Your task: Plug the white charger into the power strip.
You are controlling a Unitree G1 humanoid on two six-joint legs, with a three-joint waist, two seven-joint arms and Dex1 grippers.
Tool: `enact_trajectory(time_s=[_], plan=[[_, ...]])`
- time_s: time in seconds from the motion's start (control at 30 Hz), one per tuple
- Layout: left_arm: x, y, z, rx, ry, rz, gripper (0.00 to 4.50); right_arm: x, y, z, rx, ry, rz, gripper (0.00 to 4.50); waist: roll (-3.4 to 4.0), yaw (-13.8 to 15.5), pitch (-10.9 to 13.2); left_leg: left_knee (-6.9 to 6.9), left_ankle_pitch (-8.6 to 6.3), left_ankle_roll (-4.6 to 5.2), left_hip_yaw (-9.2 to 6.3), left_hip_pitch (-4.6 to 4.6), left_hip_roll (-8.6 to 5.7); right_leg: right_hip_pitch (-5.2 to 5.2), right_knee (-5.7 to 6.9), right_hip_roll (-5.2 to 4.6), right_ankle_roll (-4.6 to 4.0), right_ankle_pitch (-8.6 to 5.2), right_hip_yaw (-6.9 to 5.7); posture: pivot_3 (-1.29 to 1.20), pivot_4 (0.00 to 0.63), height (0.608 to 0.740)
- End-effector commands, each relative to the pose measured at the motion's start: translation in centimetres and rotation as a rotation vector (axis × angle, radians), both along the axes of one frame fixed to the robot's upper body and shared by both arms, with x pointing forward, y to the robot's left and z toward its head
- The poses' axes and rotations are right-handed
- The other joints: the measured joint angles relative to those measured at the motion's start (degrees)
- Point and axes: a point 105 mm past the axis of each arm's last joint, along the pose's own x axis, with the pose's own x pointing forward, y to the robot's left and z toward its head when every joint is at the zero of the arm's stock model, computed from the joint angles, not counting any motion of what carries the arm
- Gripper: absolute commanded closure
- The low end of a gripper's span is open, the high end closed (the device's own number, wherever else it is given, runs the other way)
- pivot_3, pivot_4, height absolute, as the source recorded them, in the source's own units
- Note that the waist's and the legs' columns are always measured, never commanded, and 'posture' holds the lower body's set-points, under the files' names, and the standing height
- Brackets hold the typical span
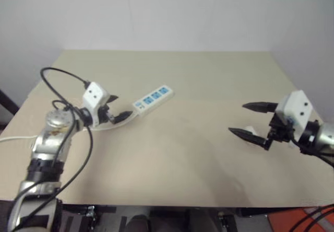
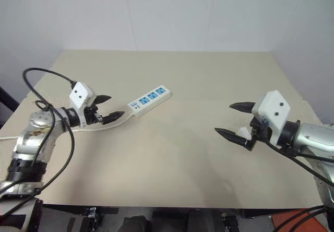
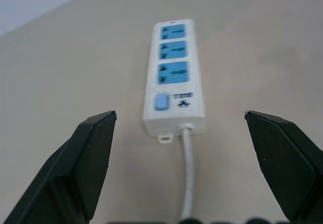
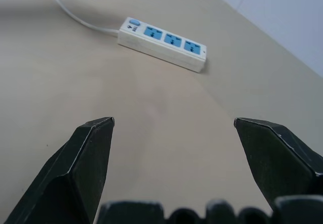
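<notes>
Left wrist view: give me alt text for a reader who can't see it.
A white power strip with three blue socket faces and a blue switch lies flat on a beige table, its thin white cord running back toward the camera. The left gripper is open and empty, its two black fingers spread wide on either side of the cord, short of the strip.

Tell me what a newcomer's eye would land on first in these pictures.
The power strip with its three blue socket faces lies on the beige table, toward the robot's left. The open left gripper hovers just short of its cord end. On the robot's right, the open right gripper hangs above a small white thing, probably the white charger.
</notes>
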Motion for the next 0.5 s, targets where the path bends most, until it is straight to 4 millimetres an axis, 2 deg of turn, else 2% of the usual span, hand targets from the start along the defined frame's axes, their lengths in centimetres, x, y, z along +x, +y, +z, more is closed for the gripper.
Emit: enact_trajectory(time_s=[0.03, 0.27, 0.5], plan=[[1.5, -0.6, 0.7, -0.011, -0.031, 0.002, 0.07, -0.1, 0.5, 1.1, -0.009, -0.048, 0.016, 0.0, 0.0, 0.09, 0.0, 0.04, 0.0, 0.0, 0.01, -0.02, -0.02, 0.0, 0.0, -0.01, 0.02, 0.01, 0.0, 0.0, 0.15, 0.74], [4.0, -2.4, -0.5, -0.048, 0.0, -0.054, 0.07, -0.1, 0.8, 1.2, -0.006, -0.07, 0.025, 0.0, -0.02, 0.01, 0.01, 0.12, -0.01, 0.02, 0.04, -0.06, -0.02, 0.01, 0.01, -0.01, 0.05, 0.04, 0.01, 0.0, 0.15, 0.74], [4.8, -2.8, -2.5, -0.002, 0.043, -0.093, 0.07, -0.6, 0.9, 1.1, -0.002, -0.08, 0.025, 0.0, -0.03, -0.38, 0.02, 0.13, -0.02, 0.04, 0.05, -0.08, -0.03, 0.01, 0.03, -0.01, 0.08, 0.06, 0.01, 0.0, 0.15, 0.74]])
